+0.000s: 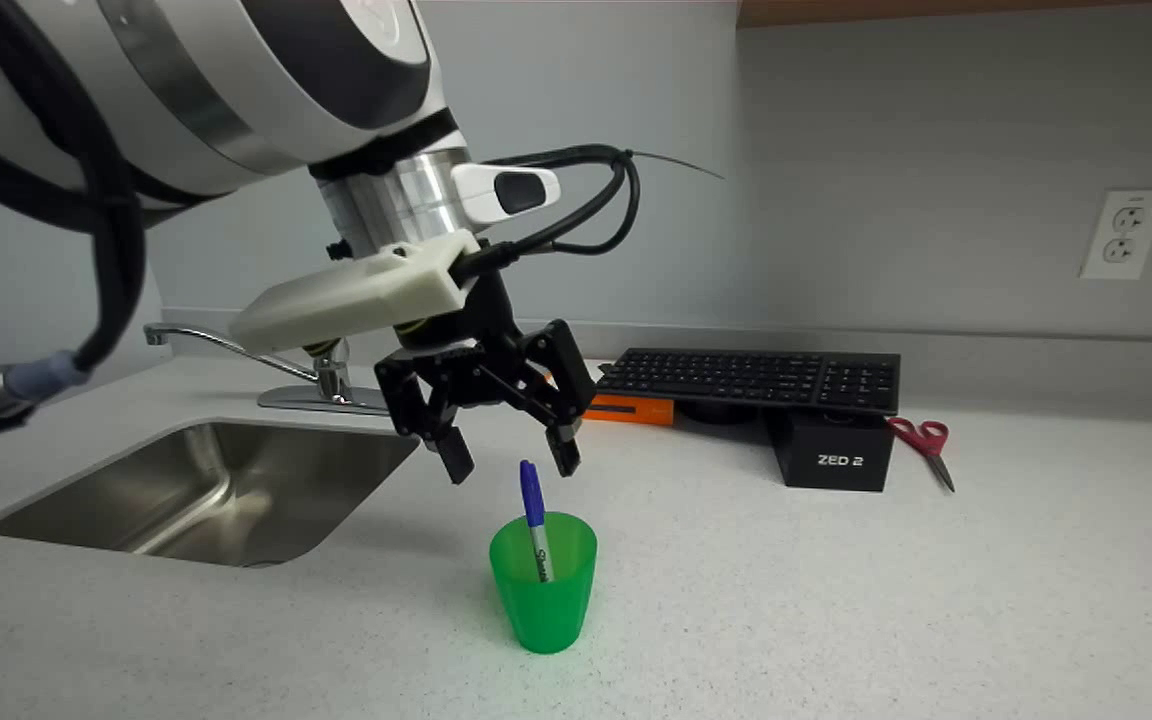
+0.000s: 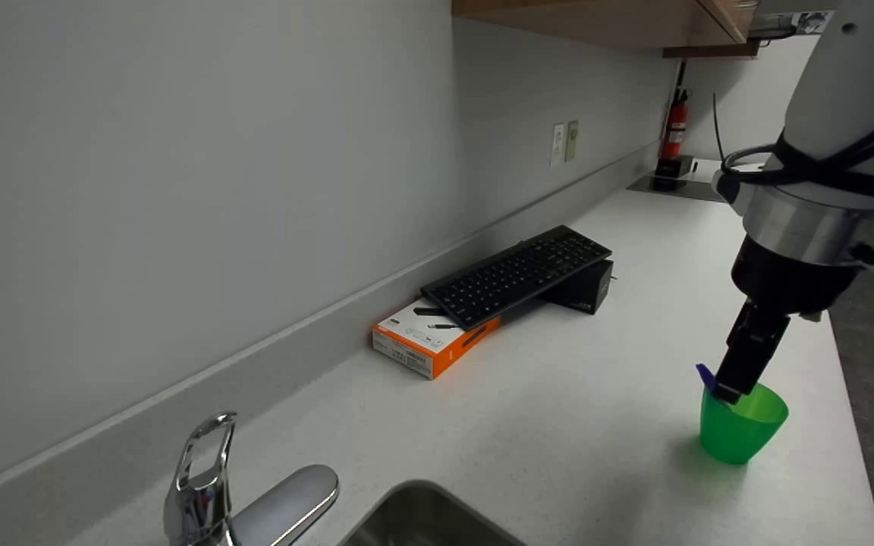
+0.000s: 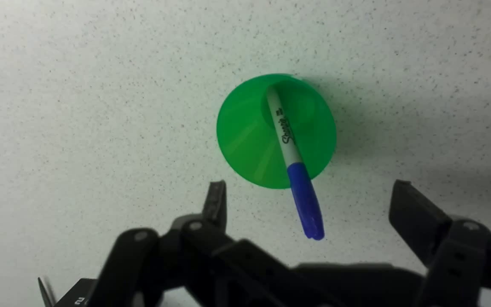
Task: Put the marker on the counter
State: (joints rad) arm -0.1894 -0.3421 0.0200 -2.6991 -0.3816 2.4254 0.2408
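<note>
The black two-fingered pincer [image 1: 511, 457] is hanging with its jaws parted wide. Just below it, a slim grey-and-blue marker pen [image 1: 536, 519] is leaning, cap up, inside a tapered green plastic cup [image 1: 558, 615], which is standing on the flat, speckled, grey-white countertop [image 1: 786, 600] under the pincer.

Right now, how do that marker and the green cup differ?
The marker is slim, white and blue; the green cup is wide and all one colour. The marker leans inside the green cup, which stands upright on the counter. They share one thing: neither is held; the gripper is open.
</note>
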